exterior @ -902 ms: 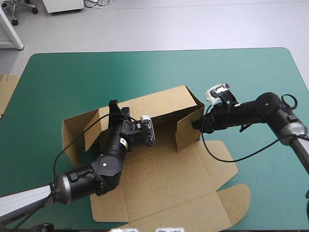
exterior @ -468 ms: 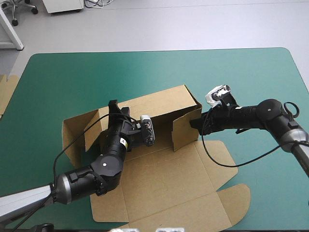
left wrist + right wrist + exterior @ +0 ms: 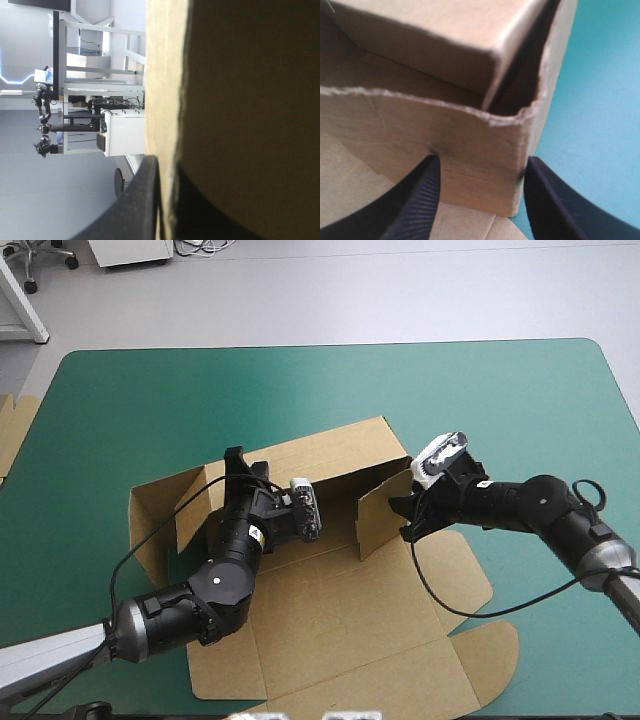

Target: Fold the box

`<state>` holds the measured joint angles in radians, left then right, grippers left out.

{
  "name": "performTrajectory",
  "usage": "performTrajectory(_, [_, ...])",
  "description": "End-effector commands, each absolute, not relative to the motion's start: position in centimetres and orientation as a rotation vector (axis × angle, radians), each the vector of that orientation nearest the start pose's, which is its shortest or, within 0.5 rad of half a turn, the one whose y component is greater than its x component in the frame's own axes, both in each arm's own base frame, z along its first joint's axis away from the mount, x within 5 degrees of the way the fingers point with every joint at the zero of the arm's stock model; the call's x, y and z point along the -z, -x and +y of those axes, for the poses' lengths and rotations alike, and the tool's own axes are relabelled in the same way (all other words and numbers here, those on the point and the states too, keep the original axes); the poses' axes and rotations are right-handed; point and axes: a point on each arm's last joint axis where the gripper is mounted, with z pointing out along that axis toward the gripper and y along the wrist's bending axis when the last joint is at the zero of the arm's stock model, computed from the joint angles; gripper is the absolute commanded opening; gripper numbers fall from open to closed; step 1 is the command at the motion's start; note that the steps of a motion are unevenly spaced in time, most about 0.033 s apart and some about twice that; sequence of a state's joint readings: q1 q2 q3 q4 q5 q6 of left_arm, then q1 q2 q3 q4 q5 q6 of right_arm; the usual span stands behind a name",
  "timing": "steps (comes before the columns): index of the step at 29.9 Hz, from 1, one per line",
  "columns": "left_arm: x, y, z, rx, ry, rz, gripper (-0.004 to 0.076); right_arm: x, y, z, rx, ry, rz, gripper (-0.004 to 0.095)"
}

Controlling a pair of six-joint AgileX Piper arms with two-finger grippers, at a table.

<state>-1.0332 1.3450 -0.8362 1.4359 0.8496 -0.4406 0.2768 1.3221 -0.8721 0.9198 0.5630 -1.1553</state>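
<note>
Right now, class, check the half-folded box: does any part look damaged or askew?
Yes. The raised end flap of the box, ahead of the open right gripper, has a ragged, wavy top edge, crumpled at the corner. It also stands angled, not square with the back wall.

teal-green table (image 3: 150,390) carries the brown box (image 3: 350,620); spare board (image 3: 12,435) at left edge.

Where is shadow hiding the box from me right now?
Left wrist view: the box fills most of it, its face in deep shade. Right wrist view: the board is well lit, only the corner slit dark. High view: even light, no glare.
</note>
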Motion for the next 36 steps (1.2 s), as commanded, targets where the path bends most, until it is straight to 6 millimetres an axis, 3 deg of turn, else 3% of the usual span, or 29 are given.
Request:
performTrajectory(1, [-30.1, -19.0, -19.0, -0.781, -1.320, 1.518, -0.0010, -29.5, -24.6, 11.8, -0.395, 0.871, 1.986, 0.0472])
performTrajectory(36, [-30.2, -19.0, -19.1, -0.769, -1.318, 1.511, -0.0010, -29.6, -25.9, 12.0, -0.389, 0.777, 1.895, 0.0474])
